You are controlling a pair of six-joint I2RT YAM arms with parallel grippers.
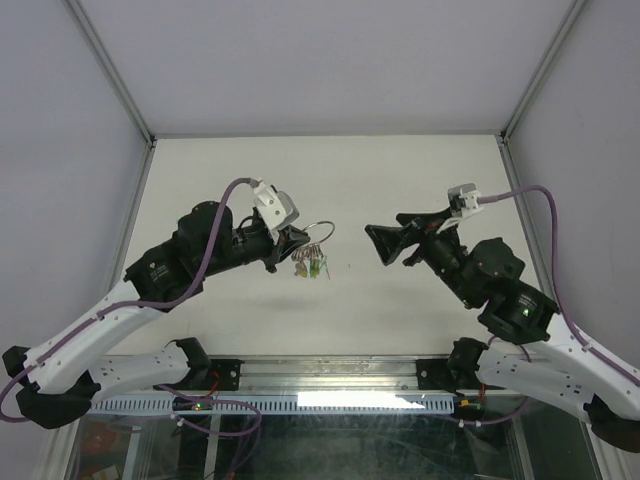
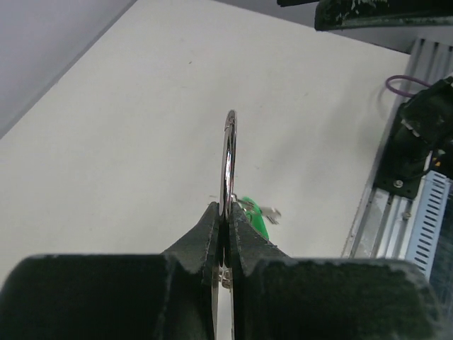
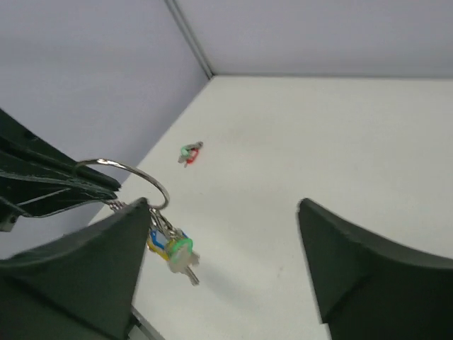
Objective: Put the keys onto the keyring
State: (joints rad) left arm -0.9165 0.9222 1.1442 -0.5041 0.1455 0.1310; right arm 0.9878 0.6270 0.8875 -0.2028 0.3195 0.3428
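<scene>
Top external view: the left gripper [image 1: 292, 243] pinches the thin silver wire keyring [image 1: 322, 231] — small colour-tagged silver keys [image 1: 312, 266] dangling beneath it — while the right gripper [image 1: 379, 247] stands apart, fingers spread.

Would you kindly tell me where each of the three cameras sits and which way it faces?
Top external: fixed above and behind the bases, looking down at the table; both arms show, with left gripper and right gripper.
Left wrist: on the left arm, looking along its shut fingers across the table; the keyring stands edge-on between them.
Right wrist: on the right arm, facing the left gripper; its own open fingers frame the view.
Shared: all three show the keyring and keys on it.
</scene>
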